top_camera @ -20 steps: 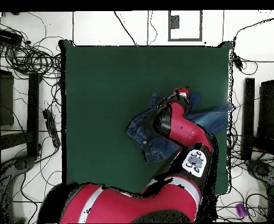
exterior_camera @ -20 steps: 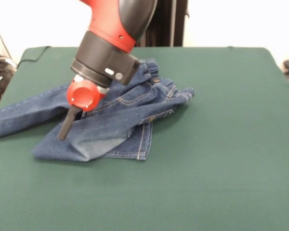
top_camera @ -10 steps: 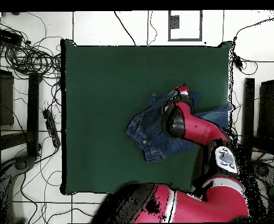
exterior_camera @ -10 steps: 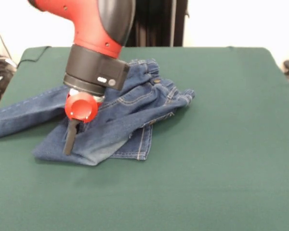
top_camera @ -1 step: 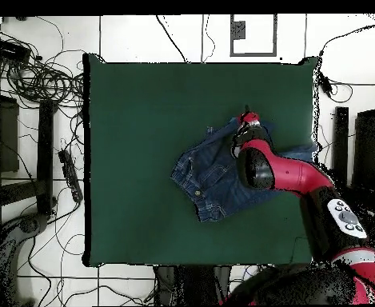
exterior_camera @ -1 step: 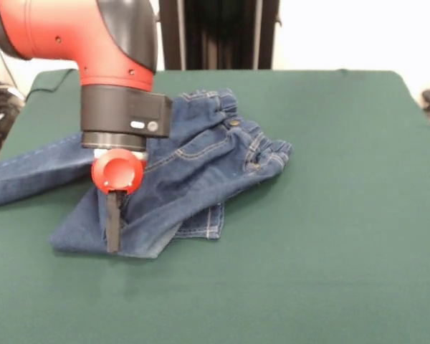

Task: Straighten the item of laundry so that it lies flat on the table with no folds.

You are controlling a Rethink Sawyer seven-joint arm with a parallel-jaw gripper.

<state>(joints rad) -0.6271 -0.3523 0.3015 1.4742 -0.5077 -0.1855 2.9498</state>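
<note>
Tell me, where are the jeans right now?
Front view: the jeans lie crumpled left of the table's middle, under the gripper.

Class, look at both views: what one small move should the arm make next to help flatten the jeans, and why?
Probably drag the folded leg outward, toward the near table edge in the front view. The gripper sits low at the folded knee of one leg, and that leg lies doubled under itself, so pulling it away should open the fold.

Crumpled jeans (top_camera @ -1 step: 210, 177) on green table (top_camera @ -1 step: 142, 120), claw (top_camera @ -1 step: 247, 121) above them.
</note>
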